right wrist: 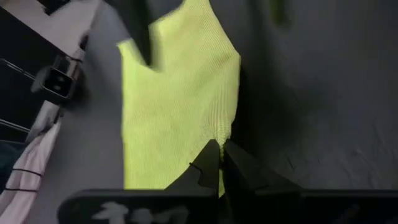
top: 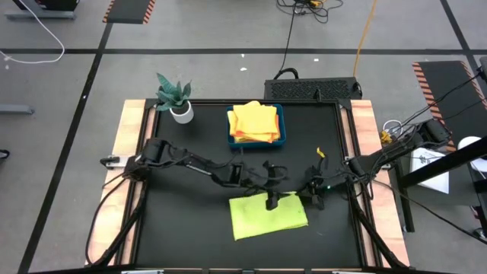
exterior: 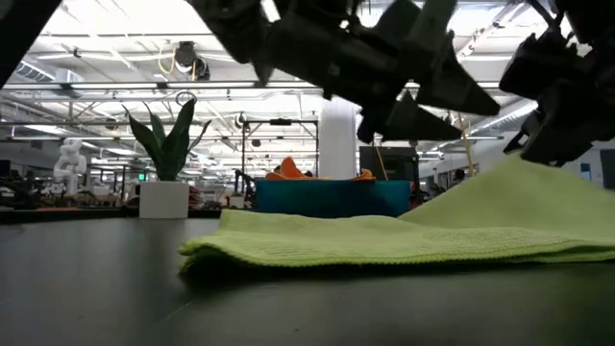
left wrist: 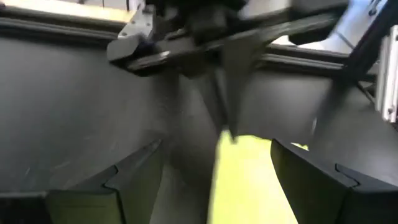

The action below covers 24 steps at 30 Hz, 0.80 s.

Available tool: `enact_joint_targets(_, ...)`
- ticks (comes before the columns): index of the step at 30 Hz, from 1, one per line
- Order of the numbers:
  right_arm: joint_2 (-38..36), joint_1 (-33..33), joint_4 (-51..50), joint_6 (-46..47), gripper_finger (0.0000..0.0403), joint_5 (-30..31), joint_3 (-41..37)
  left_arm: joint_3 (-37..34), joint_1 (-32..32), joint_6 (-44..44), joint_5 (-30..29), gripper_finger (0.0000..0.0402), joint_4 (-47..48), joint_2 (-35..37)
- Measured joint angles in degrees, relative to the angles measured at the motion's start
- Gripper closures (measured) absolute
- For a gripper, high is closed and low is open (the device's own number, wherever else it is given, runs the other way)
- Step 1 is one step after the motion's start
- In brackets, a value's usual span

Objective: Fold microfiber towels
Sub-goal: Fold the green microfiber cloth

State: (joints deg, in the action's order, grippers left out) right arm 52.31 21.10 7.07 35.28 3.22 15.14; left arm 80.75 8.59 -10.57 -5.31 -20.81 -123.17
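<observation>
One pincer [right wrist: 221,152] pinches lime towel's [right wrist: 177,99] corner.

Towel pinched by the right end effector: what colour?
Lime green towel, plain, no pattern. Clearest in the right wrist view, where the right end effector pinches its edge.
</observation>
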Motion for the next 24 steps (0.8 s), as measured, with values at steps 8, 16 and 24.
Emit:
enact_joint_targets(8,-0.4,0.0,6.3,-4.5,0.0402,0.0,0.0,3.8,-1.9,1.5,6.6,0.0103,1.1,-2.6)
enact_joint_targets(16,-0.3,0.0,9.1,-6.2,0.0402,0.0,0.0,3.7,-1.9,3.4,7.2,0.0103,1.1,-2.7)
enact_joint_targets(24,-0.3,0.0,11.1,-6.2,0.0403,0.0,0.0,3.7,-1.8,5.6,9.9,0.0106,0.6,-2.7)
